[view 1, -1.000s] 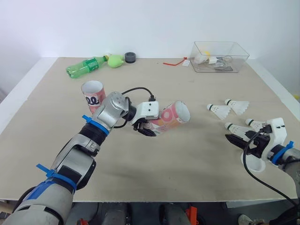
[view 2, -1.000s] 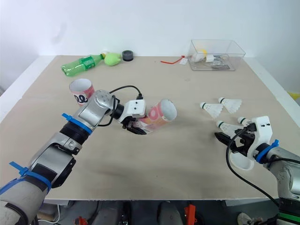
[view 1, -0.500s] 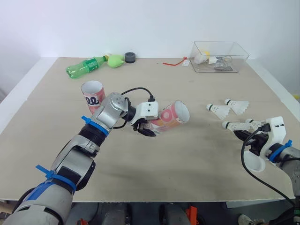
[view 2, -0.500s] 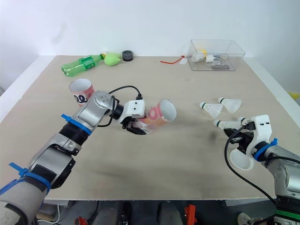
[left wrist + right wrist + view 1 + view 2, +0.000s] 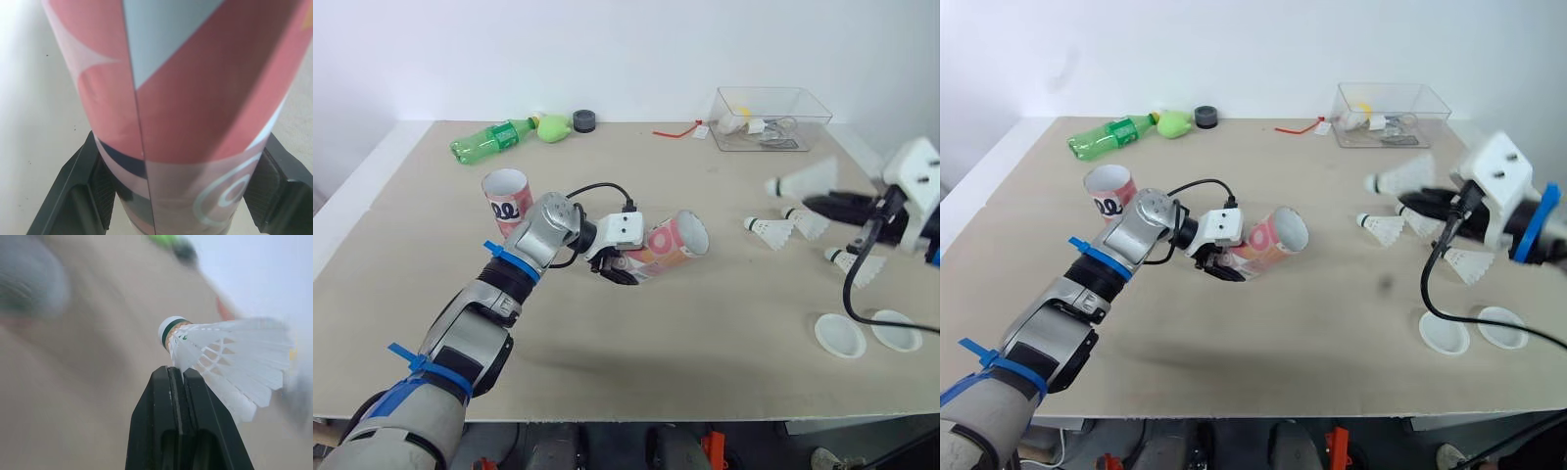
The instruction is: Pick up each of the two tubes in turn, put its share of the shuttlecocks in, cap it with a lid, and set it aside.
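Left eye view: my left fingers point(image 5: 619, 274) are clamped around the base end of the pink tube point(image 5: 671, 243), which is held tilted above the worktop point(image 5: 705, 352). Its long axis runs across to my right, with the open mouth facing my right arm. My right fingers point(image 5: 832, 204) hold one shuttlecock point(image 5: 800, 181) in the air, off to the right of that mouth and well apart from it. Its cork leads toward the tube and its skirt trails back toward my wrist. Three more shuttlecocks point(image 5: 771, 229) lie on the worktop below my right arm, two white lids point(image 5: 840, 335) sit nearer me, and the second tube point(image 5: 507, 196) stands upright beside my left forearm.

Left wrist view: the tube runs straight out between my two fingers, one pressing each side, and the grip looks square.

Right wrist view: my fingers are pressed together on the edge of the feather skirt just behind the cork, so the shuttlecock juts out sideways.

As I judge it, the right arm has to carry the cork leftward, in line with the tube's axis, and enter the mouth cork-first.
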You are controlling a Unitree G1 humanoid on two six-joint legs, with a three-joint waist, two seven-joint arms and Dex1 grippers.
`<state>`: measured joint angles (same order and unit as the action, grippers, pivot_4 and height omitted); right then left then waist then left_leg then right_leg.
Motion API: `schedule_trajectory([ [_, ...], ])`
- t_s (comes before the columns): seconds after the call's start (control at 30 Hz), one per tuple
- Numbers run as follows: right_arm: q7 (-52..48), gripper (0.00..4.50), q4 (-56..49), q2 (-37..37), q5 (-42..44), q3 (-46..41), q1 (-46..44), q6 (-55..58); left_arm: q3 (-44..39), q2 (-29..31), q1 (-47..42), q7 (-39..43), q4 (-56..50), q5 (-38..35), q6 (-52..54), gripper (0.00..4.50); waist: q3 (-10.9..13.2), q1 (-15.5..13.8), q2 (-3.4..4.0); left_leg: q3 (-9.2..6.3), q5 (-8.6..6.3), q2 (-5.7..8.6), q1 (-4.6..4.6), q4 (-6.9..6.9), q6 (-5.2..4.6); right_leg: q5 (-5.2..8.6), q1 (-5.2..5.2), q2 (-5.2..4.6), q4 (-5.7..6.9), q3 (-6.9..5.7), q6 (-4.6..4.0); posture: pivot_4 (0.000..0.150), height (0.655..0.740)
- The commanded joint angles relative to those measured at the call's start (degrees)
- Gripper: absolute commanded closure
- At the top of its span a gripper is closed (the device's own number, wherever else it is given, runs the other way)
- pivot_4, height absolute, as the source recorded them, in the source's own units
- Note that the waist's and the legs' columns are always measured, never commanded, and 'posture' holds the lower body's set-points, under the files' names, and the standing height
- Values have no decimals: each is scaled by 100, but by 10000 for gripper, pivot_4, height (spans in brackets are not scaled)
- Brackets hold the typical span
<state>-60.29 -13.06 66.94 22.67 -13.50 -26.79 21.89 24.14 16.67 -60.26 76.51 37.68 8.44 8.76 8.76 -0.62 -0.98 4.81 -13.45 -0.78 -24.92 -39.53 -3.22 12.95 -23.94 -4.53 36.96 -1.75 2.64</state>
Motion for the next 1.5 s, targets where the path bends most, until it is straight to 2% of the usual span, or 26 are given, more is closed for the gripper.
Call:
schedule_trajectory([
  [0.03,-729,44668,-193,100,-324,602,-376,-977,221,-102,201,20,307,133,71,15054,1,-5,-4,-3,0,1,0,-2,0,1,3,-2,0,-4,0,1500,7400],
  [0.2,-1120,44668,-247,-95,-258,1004,-674,-1194,123,-191,188,-19,370,104,108,15054,2,-12,-5,7,-1,14,-8,-7,-1,-23,0,-25,-1,-3,-24,1500,7400],
  [0.63,-1468,44668,754,-738,-1054,1728,-1173,-2335,122,-252,243,-53,244,148,133,15054,3,-42,-8,10,0,17,-10,-22,-4,-34,0,-47,1,-29,-34,1500,7400],
  [0.8,-1608,44668,983,-1029,-1112,1956,-1385,-2407,125,-242,246,-63,220,156,147,15054,3,-55,-8,10,0,18,-11,-22,-4,-35,1,-48,1,-30,-33,1500,7400],
  [0.9,-1697,37369,1029,-1140,-1034,1969,-1449,-2318,124,-230,249,-63,202,158,165,15054,3,-59,-9,10,0,19,-11,-22,-4,-35,1,-50,1,-31,-34,1500,7400],
  [1.17,-1636,4865,792,-1227,-513,1624,-1592,-1629,129,-175,284,-58,194,185,152,15054,3,-59,-9,8,-1,19,-11,-21,-4,-35,1,-55,1,-37,-40,1500,7400],
  [1.2,-1590,2332,758,-1216,-360,1480,-1578,-1477,131,-173,277,-63,214,191,141,15054,3,-59,-9,9,-2,19,-11,-21,-5,-35,1,-56,1,-38,-40,1500,7400],
  [1.5,-1218,2332,537,-1053,192,853,-1422,-438,144,-208,221,-67,338,205,47,15054,3,-61,-9,8,-2,18,-11,-21,-5,-37,0,-71,2,-41,-43,1500,7400],
])
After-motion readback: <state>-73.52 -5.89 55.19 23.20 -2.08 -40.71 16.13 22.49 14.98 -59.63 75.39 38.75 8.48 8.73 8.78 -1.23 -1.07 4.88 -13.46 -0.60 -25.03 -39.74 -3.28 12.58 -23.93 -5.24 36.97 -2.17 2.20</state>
